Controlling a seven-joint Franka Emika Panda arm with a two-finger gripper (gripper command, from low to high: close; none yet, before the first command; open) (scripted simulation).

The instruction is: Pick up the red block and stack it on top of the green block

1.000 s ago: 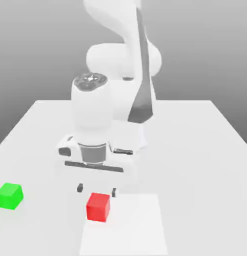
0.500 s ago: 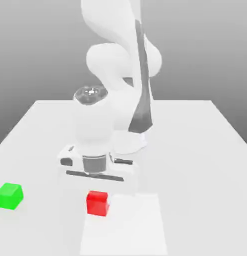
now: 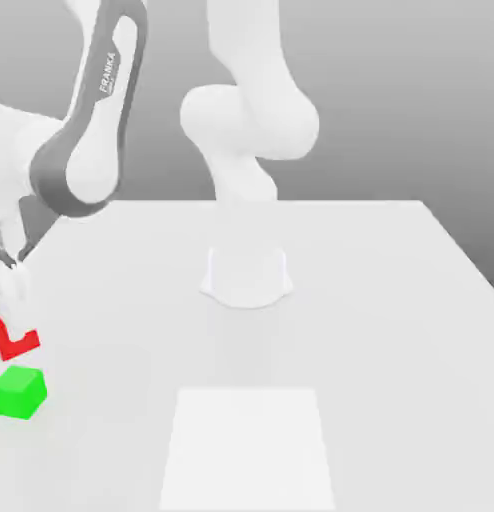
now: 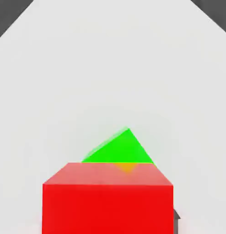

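Even, bright, diffuse light is cast over the white table (image 3: 371,300); glare is avoided. Only a faint soft shadow is seen around the green block (image 3: 18,392). Edges are rendered slightly soft.

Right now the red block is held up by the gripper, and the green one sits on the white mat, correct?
Not quite. The green block sits on the bare table, off the exterior view's left of the white mat; the exterior view shows this. The rest holds: the red block is held up by the gripper.
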